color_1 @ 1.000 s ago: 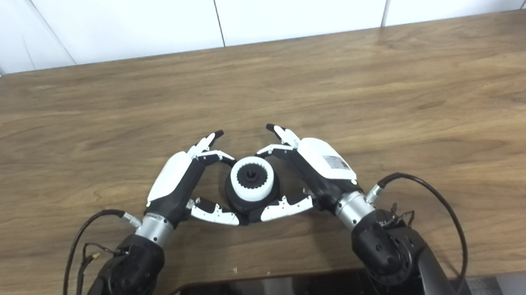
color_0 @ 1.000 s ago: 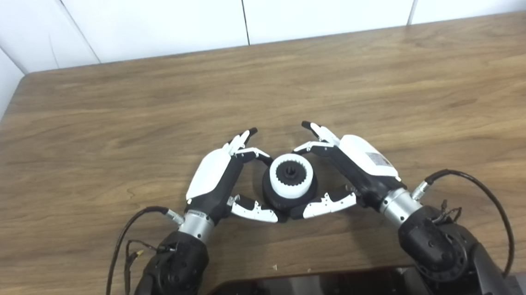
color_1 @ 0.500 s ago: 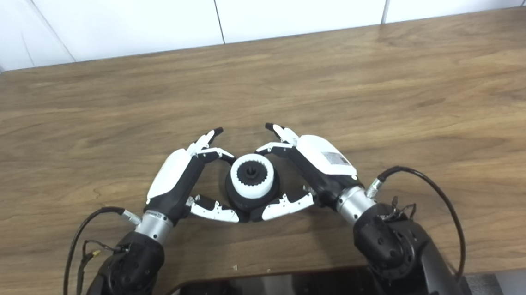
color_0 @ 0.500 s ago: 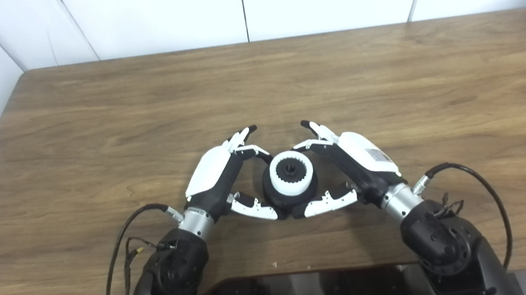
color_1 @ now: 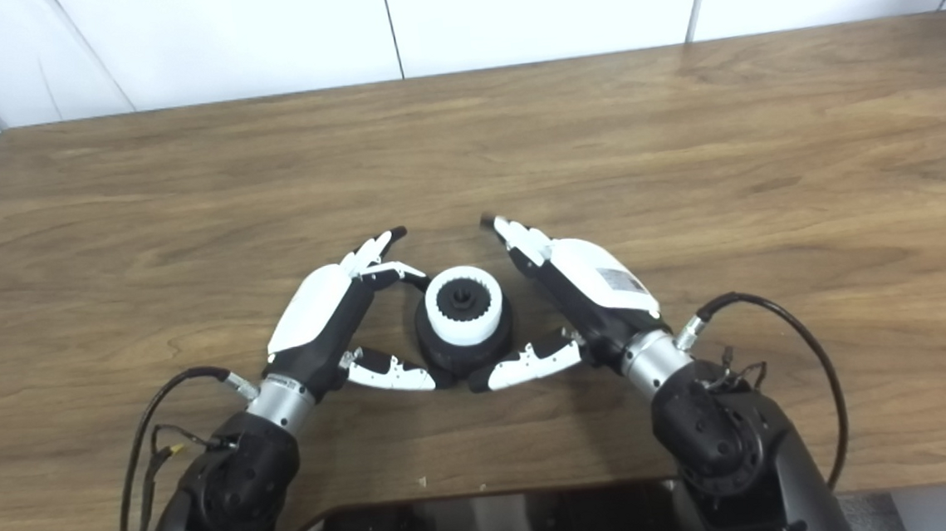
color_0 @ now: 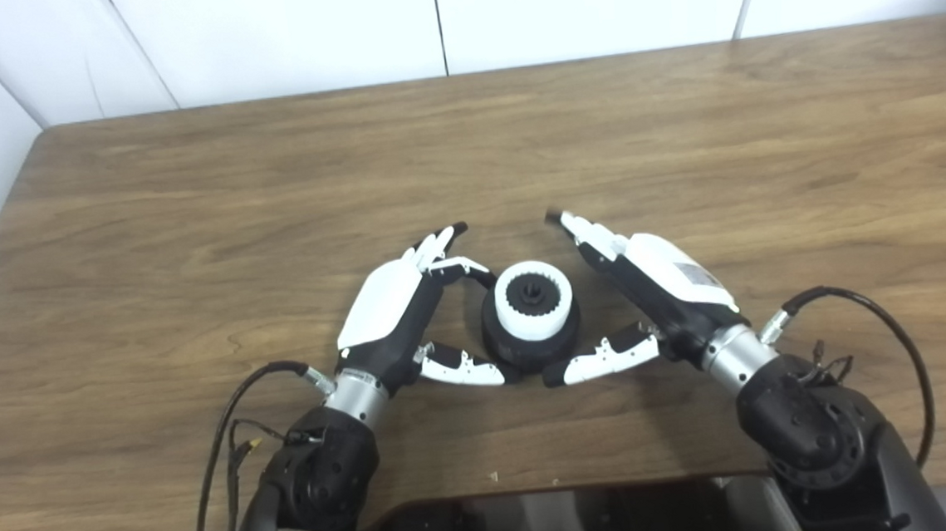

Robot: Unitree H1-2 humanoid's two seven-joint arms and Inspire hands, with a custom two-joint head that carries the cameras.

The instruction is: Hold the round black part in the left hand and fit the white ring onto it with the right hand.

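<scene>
At the lower centre of the frame, on the tabletop, the white ring sits on top of the black part, toothed bore up, seemingly level and already fitted. The left hand cups the part from the picture's left, fingers curled to its far side and thumb at its near base, so it appears to grip the part. The right hand stands just beside it, fingers straight and spread, holding nothing, its thumb tip near the base but apparently clear. As I judge it, the step is release: the right hand should draw off sideways without brushing the ring, while the left steadies the part low, away from the ring, then loosens slowly.
</scene>
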